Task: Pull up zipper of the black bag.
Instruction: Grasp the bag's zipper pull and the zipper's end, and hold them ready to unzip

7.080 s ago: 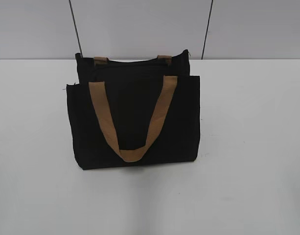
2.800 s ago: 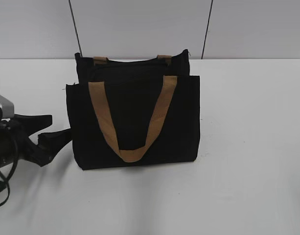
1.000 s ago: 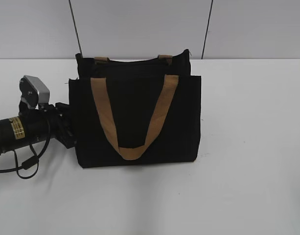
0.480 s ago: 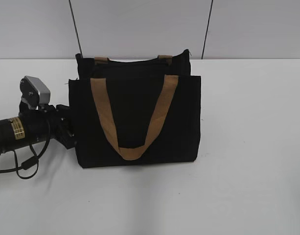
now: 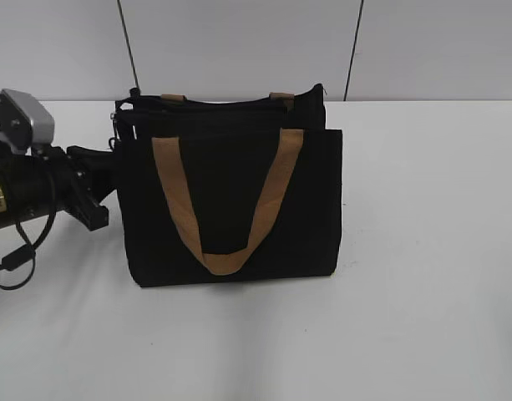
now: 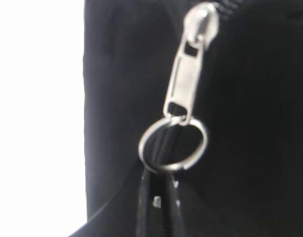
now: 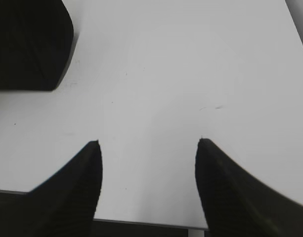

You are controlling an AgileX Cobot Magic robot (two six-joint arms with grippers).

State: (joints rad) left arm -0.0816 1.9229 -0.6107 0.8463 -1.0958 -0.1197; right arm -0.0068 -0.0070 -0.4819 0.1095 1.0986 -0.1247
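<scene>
The rectangular black fabric bag (image 5: pixel 230 200) with 2 tan webbing handles stands upright at the centre of the exterior frame on the white table (image 5: pixel 423 251). Its small silver-grey metal zipper (image 6: pixel 191 74) sits at the bag's upper left corner in that frame, right where the left gripper (image 5: pixel 101 163) meets the fabric.

In the left wrist view the slider fills the upper middle of the frame. Its pull tab hangs with its long axis running steeply down and slightly left, ending in a round steel split ring (image 6: pixel 173 144). The 2 dark fingertips (image 6: pixel 158 207) rise from the bottom edge, drawn together just under that ring. They seem pinched on its lower rim or on something hanging from it, but the contact is blurred and I cannot tell for sure.

So the zipper lies directly ahead of the left jaws, in line with them, and this arm is by far the nearer.

The right gripper (image 7: pixel 146 192) hangs over bare table with its jaws wide apart, the bag only a dark corner at the upper left of its frame, well away from the slider.
</scene>
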